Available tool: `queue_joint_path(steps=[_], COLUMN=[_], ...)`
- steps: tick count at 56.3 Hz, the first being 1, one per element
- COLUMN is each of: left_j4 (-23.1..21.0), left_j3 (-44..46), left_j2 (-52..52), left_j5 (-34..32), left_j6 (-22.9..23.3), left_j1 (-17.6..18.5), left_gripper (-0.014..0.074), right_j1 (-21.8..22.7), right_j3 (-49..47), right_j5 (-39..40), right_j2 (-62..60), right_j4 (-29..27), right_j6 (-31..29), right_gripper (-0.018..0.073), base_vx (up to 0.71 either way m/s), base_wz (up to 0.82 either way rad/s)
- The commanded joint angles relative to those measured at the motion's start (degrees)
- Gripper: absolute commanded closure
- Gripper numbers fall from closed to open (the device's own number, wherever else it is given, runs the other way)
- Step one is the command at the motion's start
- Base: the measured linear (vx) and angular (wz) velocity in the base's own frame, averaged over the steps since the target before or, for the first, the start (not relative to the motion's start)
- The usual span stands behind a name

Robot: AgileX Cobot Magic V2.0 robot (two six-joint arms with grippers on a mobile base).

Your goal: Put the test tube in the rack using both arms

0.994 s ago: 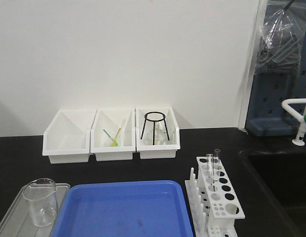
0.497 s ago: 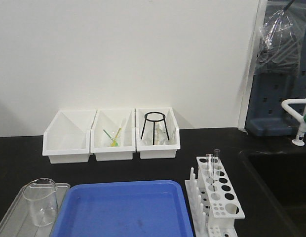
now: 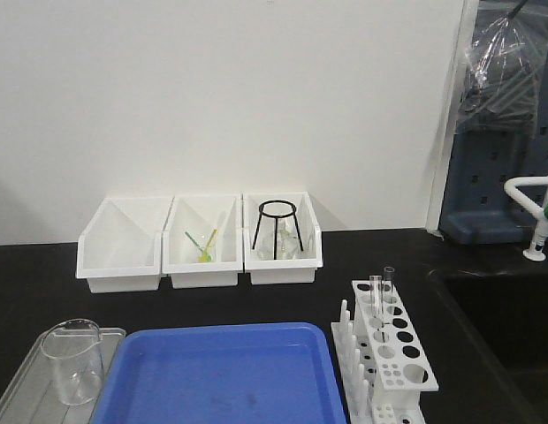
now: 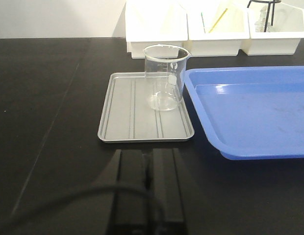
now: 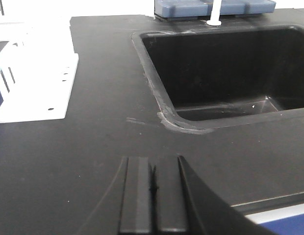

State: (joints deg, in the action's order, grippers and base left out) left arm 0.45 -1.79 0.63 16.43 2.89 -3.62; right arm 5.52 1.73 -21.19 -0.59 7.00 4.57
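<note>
Two clear test tubes (image 3: pixel 382 290) stand upright in far holes of the white rack (image 3: pixel 393 353) at the front right of the black bench. The rack's side (image 5: pixel 37 88) shows at the left of the right wrist view. My left gripper (image 4: pixel 148 152) is shut with nothing in it, low over the bench just in front of the grey tray (image 4: pixel 142 115). My right gripper (image 5: pixel 152 159) is shut and empty, over bare bench between the rack and the sink (image 5: pixel 230 68). Neither arm shows in the front view.
A clear beaker (image 4: pixel 165 76) stands on the grey tray. A blue tray (image 3: pixel 216 375) lies beside it, left of the rack. Three white bins (image 3: pixel 199 240) line the back wall; one holds a black wire stand (image 3: pixel 276 228). A white tap (image 3: pixel 539 208) stands behind the sink.
</note>
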Motion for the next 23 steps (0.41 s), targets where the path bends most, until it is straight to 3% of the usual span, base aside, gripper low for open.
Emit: queue_joint_path(steps=[1, 23], left_j4=[-0.4, -0.4], left_j3=[1.7, 1.7], left_j2=[0.9, 0.9], left_j5=[-4.6, -4.6], left_j6=[0.3, 0.3], left_j1=[-0.1, -0.1], left_gripper=[0.0603, 0.0603], right_j1=[0.4, 0.4], right_j3=[1.0, 1.0], right_j5=[4.4, 4.4], right_j2=[-0.4, -0.4], right_j4=[0.7, 0.7], right_j6=[-0.6, -0.6], right_gripper=[0.0567, 0.0567], base_vx=[0.00, 0.00], base_wz=[0.00, 0.00])
